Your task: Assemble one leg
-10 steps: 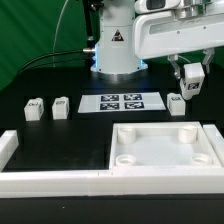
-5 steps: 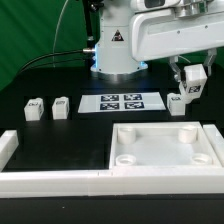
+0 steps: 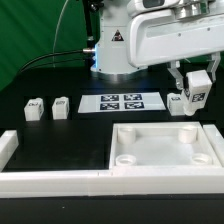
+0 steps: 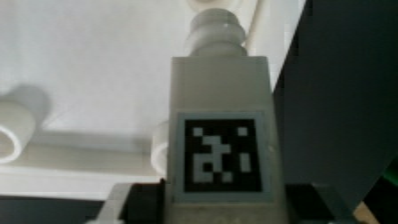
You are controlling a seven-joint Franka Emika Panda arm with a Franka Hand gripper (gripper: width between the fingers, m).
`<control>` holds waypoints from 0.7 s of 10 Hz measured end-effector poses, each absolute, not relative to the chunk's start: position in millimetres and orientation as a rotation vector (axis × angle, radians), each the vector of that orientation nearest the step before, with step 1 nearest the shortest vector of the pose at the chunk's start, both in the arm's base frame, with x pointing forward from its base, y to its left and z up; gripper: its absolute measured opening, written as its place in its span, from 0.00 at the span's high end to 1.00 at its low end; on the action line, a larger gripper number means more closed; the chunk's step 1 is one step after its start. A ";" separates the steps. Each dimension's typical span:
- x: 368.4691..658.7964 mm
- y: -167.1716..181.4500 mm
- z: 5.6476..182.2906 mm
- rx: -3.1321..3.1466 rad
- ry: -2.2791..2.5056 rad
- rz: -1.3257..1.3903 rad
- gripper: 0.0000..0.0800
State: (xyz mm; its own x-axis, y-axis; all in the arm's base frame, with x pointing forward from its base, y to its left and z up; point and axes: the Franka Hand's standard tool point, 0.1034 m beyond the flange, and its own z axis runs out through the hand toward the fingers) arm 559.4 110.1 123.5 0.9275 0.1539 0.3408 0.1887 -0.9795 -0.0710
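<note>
"So where is the small white plastic elongated leg (image 4: 221,95)?"
"Clamped in the end effector (image 3: 196,95), off the black desk (image 3: 60,135), by the large white square tray (image 3: 165,152)."
"Writing?"
"Only its black-and-white marker tag (image 4: 221,150)."

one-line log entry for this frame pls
gripper: shut on leg | leg: off table, tag toward wrist camera | tray: sockets empty | spare legs: on table

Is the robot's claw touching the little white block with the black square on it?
Touching. The wrist view shows the leg squeezed between the two fingers of the gripper, with no gap on either side.
</note>
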 end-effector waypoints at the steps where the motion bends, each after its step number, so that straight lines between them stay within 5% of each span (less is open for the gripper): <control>1: 556.8 105.9 121.9 -2.963 -0.257 -0.671 0.63; 7: 592.5 116.8 110.9 -2.943 -0.307 -0.693 0.63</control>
